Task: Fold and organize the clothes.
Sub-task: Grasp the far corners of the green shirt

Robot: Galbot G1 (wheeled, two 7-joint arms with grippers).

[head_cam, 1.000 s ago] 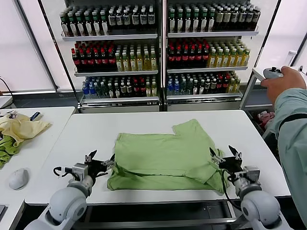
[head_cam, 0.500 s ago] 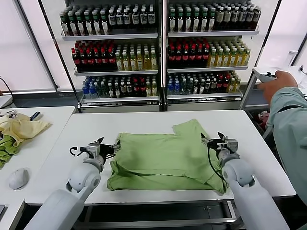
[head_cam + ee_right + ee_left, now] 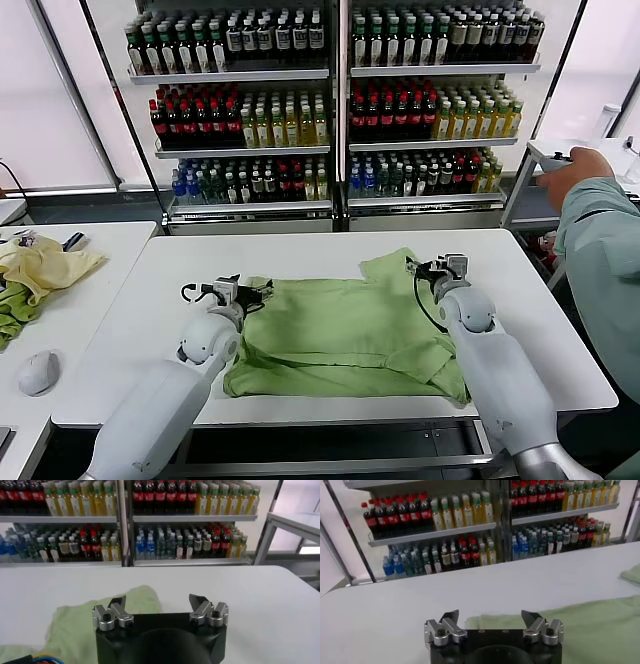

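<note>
The light green shirt [image 3: 340, 325] lies partly folded on the white table [image 3: 130, 320], its near edge doubled over and one sleeve [image 3: 385, 265] pointing to the far side. Its print and collar are hidden. My left gripper [image 3: 252, 291] is open and empty at the shirt's far left corner; the cloth shows just beyond it in the left wrist view [image 3: 600, 625]. My right gripper [image 3: 422, 268] is open and empty by the far right sleeve, which shows in the right wrist view [image 3: 75, 625].
Shelves of bottles [image 3: 330, 110] stand behind the table. A side table at the left holds a pale yellow garment [image 3: 45, 265], a darker green cloth [image 3: 12, 305] and a mouse [image 3: 38, 372]. A person's arm [image 3: 600, 260] is at the right.
Both arms have reached farther across the table, from the shirt's near corners to its far corners. Both grippers stay open and empty. The shirt's left far edge has not shifted.
</note>
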